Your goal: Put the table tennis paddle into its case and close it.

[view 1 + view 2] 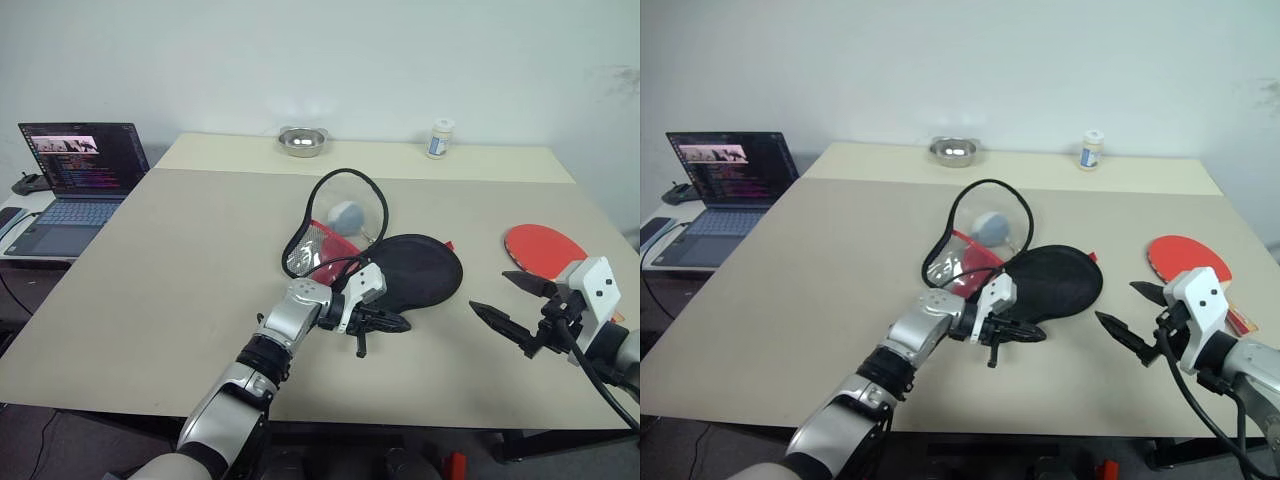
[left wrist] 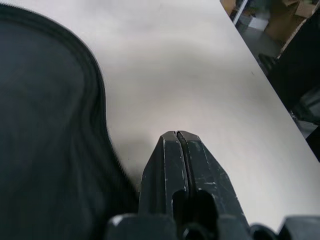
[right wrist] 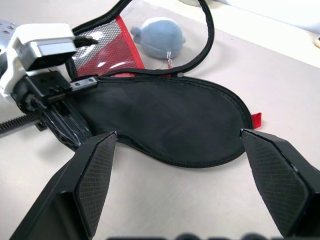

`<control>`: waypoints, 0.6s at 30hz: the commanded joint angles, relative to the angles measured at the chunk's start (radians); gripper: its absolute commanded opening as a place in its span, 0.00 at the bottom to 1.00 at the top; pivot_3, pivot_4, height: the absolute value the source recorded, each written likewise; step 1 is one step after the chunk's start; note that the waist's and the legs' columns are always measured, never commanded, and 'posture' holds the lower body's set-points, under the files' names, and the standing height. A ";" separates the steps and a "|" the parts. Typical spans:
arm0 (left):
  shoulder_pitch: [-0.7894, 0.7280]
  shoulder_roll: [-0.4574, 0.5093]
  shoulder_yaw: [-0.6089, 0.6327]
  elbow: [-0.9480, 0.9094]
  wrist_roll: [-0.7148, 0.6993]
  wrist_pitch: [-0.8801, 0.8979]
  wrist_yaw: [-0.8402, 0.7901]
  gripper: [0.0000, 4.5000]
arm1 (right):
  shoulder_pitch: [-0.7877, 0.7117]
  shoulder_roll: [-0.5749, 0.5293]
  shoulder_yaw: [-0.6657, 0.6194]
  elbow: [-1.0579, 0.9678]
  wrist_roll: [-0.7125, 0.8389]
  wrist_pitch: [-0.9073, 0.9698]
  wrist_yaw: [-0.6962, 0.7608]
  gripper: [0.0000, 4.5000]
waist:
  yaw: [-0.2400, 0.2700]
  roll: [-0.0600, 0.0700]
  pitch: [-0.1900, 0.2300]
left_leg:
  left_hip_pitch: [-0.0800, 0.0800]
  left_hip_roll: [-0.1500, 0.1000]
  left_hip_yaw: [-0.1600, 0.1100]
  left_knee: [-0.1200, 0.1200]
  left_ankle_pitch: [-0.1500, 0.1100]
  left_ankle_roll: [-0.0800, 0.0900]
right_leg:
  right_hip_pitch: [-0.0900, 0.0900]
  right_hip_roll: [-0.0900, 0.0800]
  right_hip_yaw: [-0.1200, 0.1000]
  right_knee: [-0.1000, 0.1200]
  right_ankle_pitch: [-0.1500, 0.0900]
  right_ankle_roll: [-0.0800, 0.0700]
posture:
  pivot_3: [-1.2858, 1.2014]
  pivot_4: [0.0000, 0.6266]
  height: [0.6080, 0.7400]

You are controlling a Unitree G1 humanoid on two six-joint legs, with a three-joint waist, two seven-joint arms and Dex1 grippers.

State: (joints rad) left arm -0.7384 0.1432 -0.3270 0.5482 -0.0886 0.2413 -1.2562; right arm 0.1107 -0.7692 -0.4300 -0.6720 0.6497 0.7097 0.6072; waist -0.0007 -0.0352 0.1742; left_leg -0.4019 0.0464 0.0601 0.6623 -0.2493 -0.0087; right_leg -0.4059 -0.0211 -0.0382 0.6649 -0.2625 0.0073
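1. Paddle with round red rubber face (image 1: 543, 248) lies flat near the table's right edge, its handle end toward my right gripper (image 1: 515, 300), whose fingers stand wide apart.
2. I see the soft black fabric case (image 1: 422, 270) mid-table, unzipped, long axis running left-right.
3. My left gripper (image 1: 385, 325), fingers pressed together, sits at its near edge.

lab or office: plain table (image 1: 180, 300), open laptop (image 1: 80, 175) beside it
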 commanded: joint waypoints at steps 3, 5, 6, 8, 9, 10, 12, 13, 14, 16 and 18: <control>-0.042 0.049 0.022 0.001 0.012 -0.079 0.015 0.08 | 0.006 -0.012 -0.044 -0.033 0.009 0.000 -0.009 0.97 | 0.000 0.000 0.000 | 0.000 0.000 0.000 0.000 0.000 0.000 | 0.000 0.001 0.000 0.000 0.000 0.000 | 0.52 0.24 1.00; -0.046 0.058 0.027 0.012 0.013 -0.094 0.026 0.21 | 0.010 -0.010 -0.044 -0.037 0.010 0.003 -0.012 0.97 | 0.001 0.000 0.000 | 0.000 0.000 -0.001 0.000 0.000 0.000 | 0.000 0.001 0.000 0.000 0.000 0.000 | 0.52 0.24 1.00; -0.041 0.066 0.024 0.005 0.015 -0.104 0.022 0.29 | 0.012 -0.009 -0.044 -0.039 0.011 0.004 -0.013 0.97 | 0.001 0.000 0.000 | 0.000 0.001 0.000 0.000 0.000 0.000 | 0.000 0.001 0.000 0.000 0.000 0.000 | 0.52 0.24 1.00; -0.031 0.084 0.023 -0.018 0.014 -0.109 0.016 0.44 | 0.015 -0.009 -0.047 -0.043 0.021 0.008 -0.013 0.97 | 0.001 0.000 0.000 | 0.000 0.001 0.000 0.000 0.000 0.000 | 0.000 0.000 0.000 0.000 0.000 0.000 | 0.52 0.24 1.00; -0.028 0.102 0.020 -0.023 0.022 -0.134 0.010 0.53 | 0.017 -0.011 -0.051 -0.049 0.040 0.016 -0.005 0.97 | 0.001 0.000 0.000 | 0.000 0.001 0.000 0.000 0.000 0.000 | 0.000 -0.001 0.000 0.000 0.000 0.000 | 0.52 0.24 1.00; -0.027 0.117 0.021 -0.021 0.029 -0.166 0.011 0.62 | 0.020 -0.015 -0.054 -0.058 0.062 0.026 0.005 0.97 | 0.001 0.000 0.000 | 0.000 0.001 0.000 0.000 0.000 0.000 | 0.000 -0.001 0.000 0.000 0.000 0.000 | 0.52 0.24 1.00; -0.022 0.143 0.026 -0.022 0.018 -0.191 -0.019 0.78 | 0.032 -0.024 -0.060 -0.080 0.112 0.050 0.026 0.97 | 0.001 0.000 0.000 | 0.000 0.001 0.000 0.000 0.000 0.000 | 0.000 -0.001 0.000 -0.001 0.000 0.000 | 0.52 0.24 1.00; -0.018 0.154 0.025 -0.026 0.008 -0.191 -0.041 0.86 | 0.040 -0.028 -0.063 -0.091 0.137 0.062 0.036 0.97 | 0.001 0.000 0.000 | 0.000 0.001 0.000 0.000 0.000 0.000 | 0.000 -0.001 0.000 0.000 0.000 0.000 | 0.52 0.24 1.00; -0.011 0.170 0.020 -0.033 -0.005 -0.195 -0.083 0.94 | 0.053 -0.036 -0.065 -0.105 0.167 0.075 0.048 0.97 | 0.001 0.000 0.000 | 0.000 0.001 0.000 0.000 0.000 0.000 | 0.000 -0.001 0.000 0.000 0.000 0.000 | 0.52 0.24 1.00; -0.004 0.200 0.006 -0.035 -0.009 -0.200 -0.142 0.99 | 0.076 -0.049 -0.067 -0.130 0.213 0.092 0.070 0.97 | 0.001 0.000 0.000 | 0.000 0.001 0.000 0.000 0.000 0.000 | 0.000 0.000 0.000 0.000 0.000 0.000 | 0.52 0.24 1.00; -0.011 0.217 -0.002 -0.001 0.016 -0.241 -0.151 0.99 | 0.095 -0.063 -0.058 -0.150 0.224 0.095 0.078 0.97 | 0.001 0.000 0.000 | 0.000 0.001 0.000 0.000 0.000 0.000 | 0.000 -0.001 0.000 0.000 0.000 0.000 | 0.52 0.24 1.00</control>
State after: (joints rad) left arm -0.7399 0.3537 -0.3216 0.5503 -0.0753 0.0400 -1.3866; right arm 0.2016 -0.8157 -0.4628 -0.7817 0.8473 0.8027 0.6733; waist 0.0005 -0.0350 0.1740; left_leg -0.4019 0.0474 0.0599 0.6622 -0.2493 -0.0087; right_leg -0.4059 -0.0220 -0.0383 0.6647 -0.2625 0.0072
